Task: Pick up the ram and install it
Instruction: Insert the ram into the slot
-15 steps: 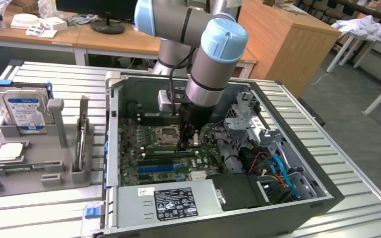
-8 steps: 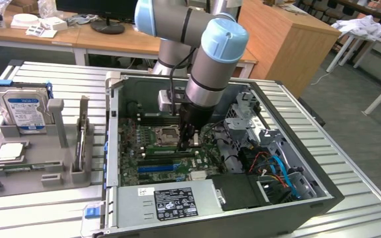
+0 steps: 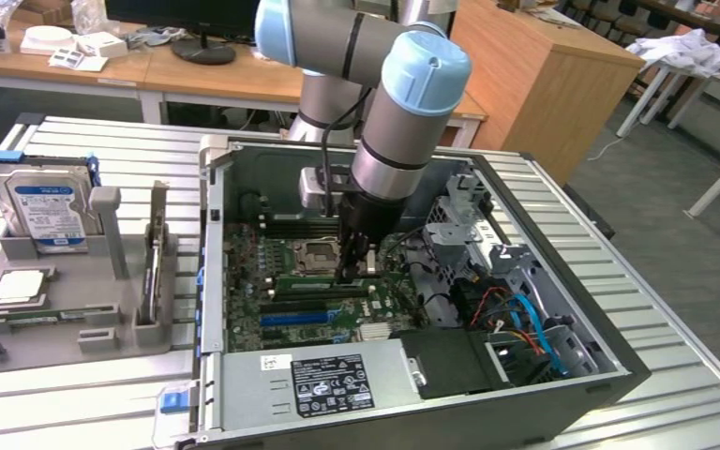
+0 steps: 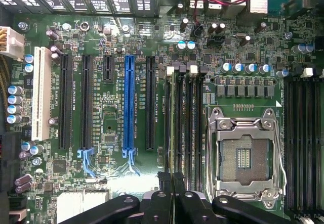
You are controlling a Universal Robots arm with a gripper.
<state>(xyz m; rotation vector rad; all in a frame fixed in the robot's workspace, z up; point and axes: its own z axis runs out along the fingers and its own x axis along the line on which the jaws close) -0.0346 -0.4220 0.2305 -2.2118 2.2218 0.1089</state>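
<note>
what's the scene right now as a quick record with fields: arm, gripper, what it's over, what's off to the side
arm: reaching down into the open computer case
gripper: shut, low over the motherboard
under it: memory slots, beside the empty cpu socket
held: cannot tell
off to the side: grey holder with a hard drive, on the exterior view's left

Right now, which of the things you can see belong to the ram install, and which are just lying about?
Job: gripper, shut above the memory slots; motherboard; open computer case. Whether it holds the ram, I cannot tell.

Lying about: hard drive and CPU chip on the grey tray; power supply; cables.
</note>
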